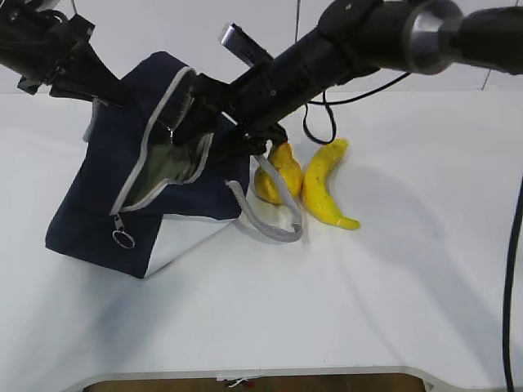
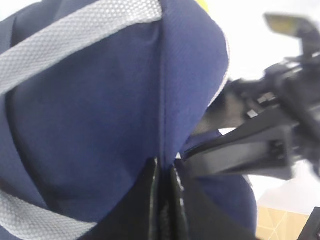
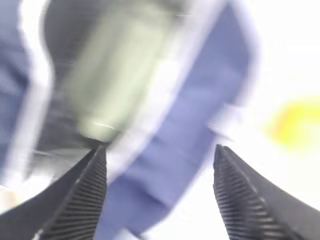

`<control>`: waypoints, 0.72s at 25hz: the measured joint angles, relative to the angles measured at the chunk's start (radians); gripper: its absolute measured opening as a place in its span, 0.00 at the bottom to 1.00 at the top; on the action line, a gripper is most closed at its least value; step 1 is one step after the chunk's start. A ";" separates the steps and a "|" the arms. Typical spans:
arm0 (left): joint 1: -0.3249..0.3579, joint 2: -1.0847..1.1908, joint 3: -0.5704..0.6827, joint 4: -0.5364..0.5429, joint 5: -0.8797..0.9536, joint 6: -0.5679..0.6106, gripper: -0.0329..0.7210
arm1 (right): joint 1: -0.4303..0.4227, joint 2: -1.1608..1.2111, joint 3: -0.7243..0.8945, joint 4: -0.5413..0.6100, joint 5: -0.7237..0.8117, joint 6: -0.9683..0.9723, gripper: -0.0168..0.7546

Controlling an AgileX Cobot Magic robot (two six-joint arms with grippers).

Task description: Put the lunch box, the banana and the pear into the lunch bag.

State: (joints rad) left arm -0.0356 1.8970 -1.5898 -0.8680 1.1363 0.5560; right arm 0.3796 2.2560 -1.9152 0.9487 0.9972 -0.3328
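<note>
**Mia:** Look at the big blue lunch bag [image 1: 98, 208] on the white desk [image 1: 343, 310]. It leans over and its top is unzipped, with the grey zip edge wide. What step is this?

**Ben:** I think the lunch box [image 1: 167, 167] step is nearly done. Something pale green sits inside the bag's mouth, and that looks like the box lid. The right tool [image 3: 160, 195] is right at the opening. Its jaws are spread apart and nothing is between them.

**Mia:** And the left tool [image 2: 164, 200]?

**Ben:** It is pinched tight on the blue cloth of the bag, holding the top up.

**Mia:** What comes next?

**Ben:** My guess is the right arm must pull back and go for the fruit, while the left one keeps the bag open.

**Mia:** Where is the fruit?

**Ben:** The banana [image 1: 323, 186] lies on the desk right of the bag, long, curved and yellow. The pear [image 1: 278, 173] is just beside it, squat and yellow, partly behind a grey strap [image 1: 270, 220].
</note>
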 joint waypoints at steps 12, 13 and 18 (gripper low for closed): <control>0.000 0.000 0.000 0.000 0.010 0.000 0.04 | 0.000 -0.159 -0.100 -0.673 0.201 0.407 0.71; 0.000 0.000 0.000 0.000 0.012 0.000 0.04 | 0.000 -0.162 -0.100 -0.731 0.217 0.433 0.71; 0.000 0.000 0.000 0.000 0.018 0.000 0.04 | 0.000 -0.162 -0.100 -0.935 0.235 0.523 0.71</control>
State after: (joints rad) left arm -0.0356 1.8970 -1.5898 -0.8680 1.1546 0.5560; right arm 0.3796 2.0942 -2.0150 0.0138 1.2324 0.1898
